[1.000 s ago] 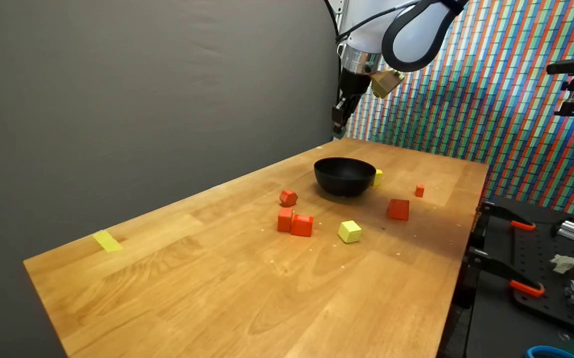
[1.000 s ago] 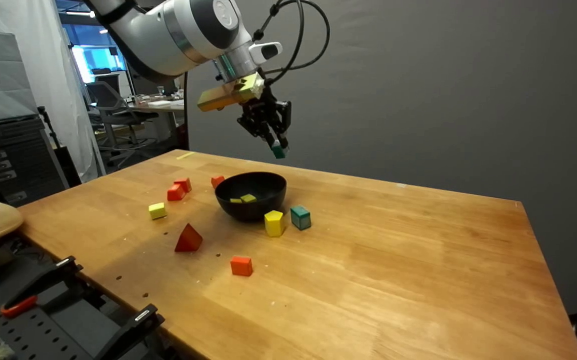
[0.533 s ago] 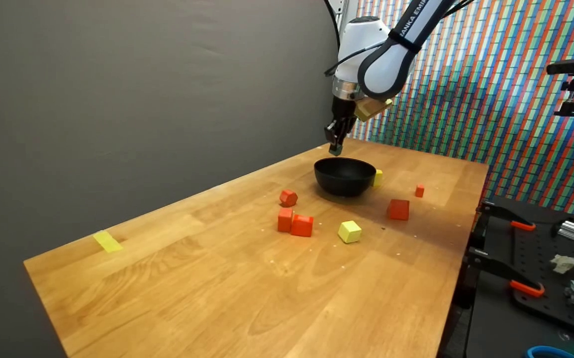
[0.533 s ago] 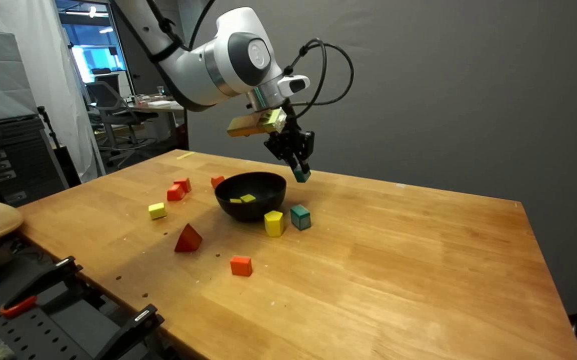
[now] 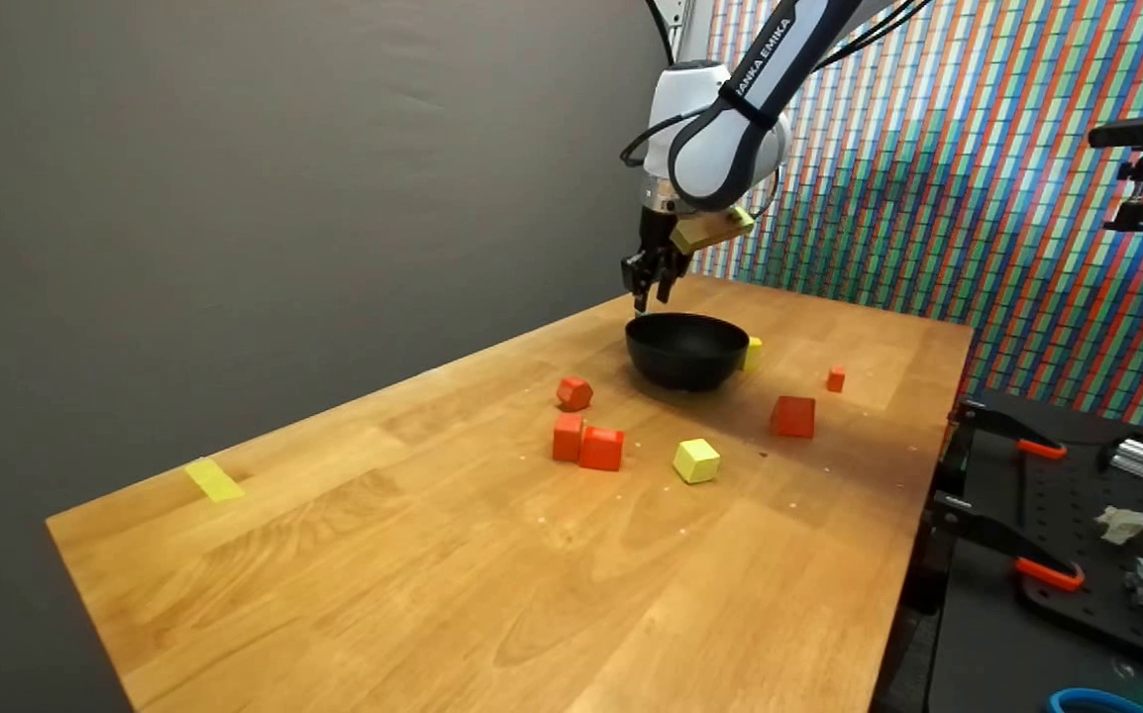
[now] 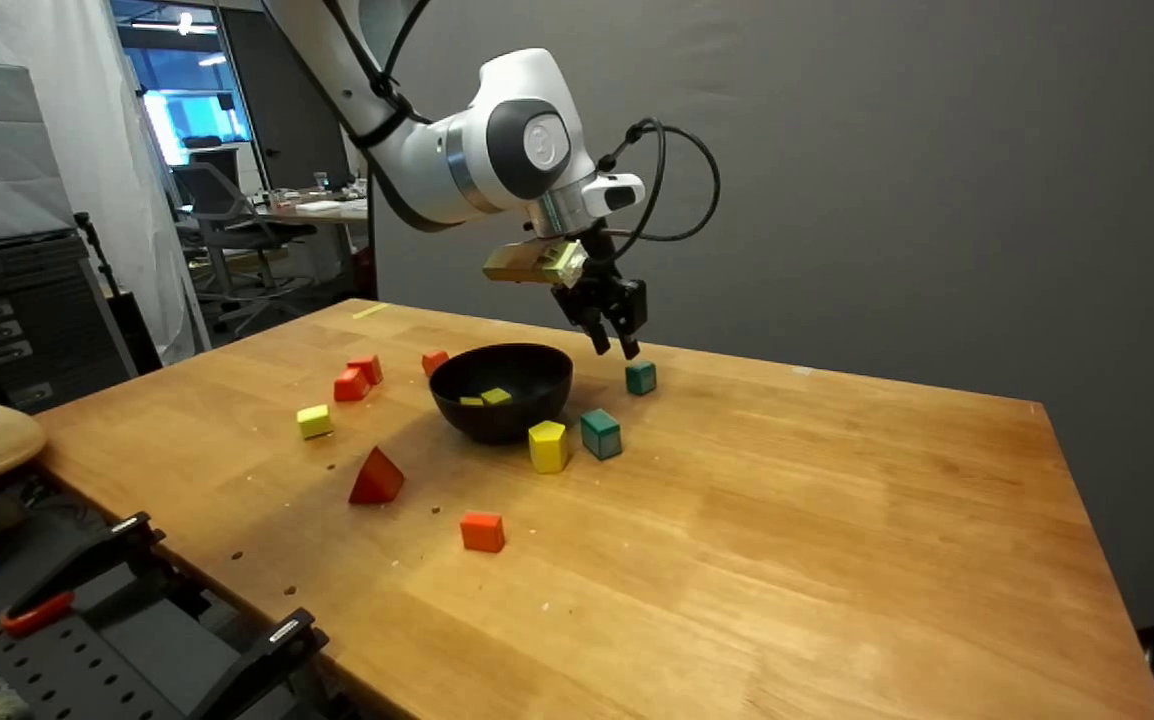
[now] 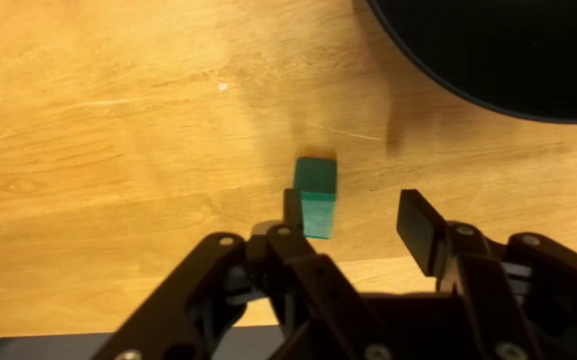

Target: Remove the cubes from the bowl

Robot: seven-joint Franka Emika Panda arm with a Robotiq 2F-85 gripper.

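Fingers (image 7: 416,230): spread wide, with bare wood of the table (image 7: 118,225) showing through most of the gap.
Gripper (image 6: 616,350): pointing down beside the bowl (image 6: 500,425), tips close to the green cube (image 7: 315,177); one fingertip overlaps the cube's edge in the wrist view, and whether they touch I cannot tell.
Green cube, place: on the table, near the bowl and apart from it.
Green cube, facing: sides nearly straight up and down in the wrist view, darker face toward the top, paler face toward the gripper.
Green cube, long axis: both faces together make an outline longer up and down than across; I cannot tell a single longer edge.
Second green block (image 6: 601,434): on the table, set at a slant, beside the yellow five-sided block (image 6: 548,448).
Bowl: upright, black; its inside is too dark to read in the wrist view.
In the bowl: two yellow cubes (image 6: 497,397), partly showing in an exterior view; one turns a four-sided face askew, the other shows as a thin strip lying side to side. Long axes: cannot tell.
Outside the bowl: red cubes (image 5: 601,451), two set close together, and a loose yellow cube (image 5: 696,461).
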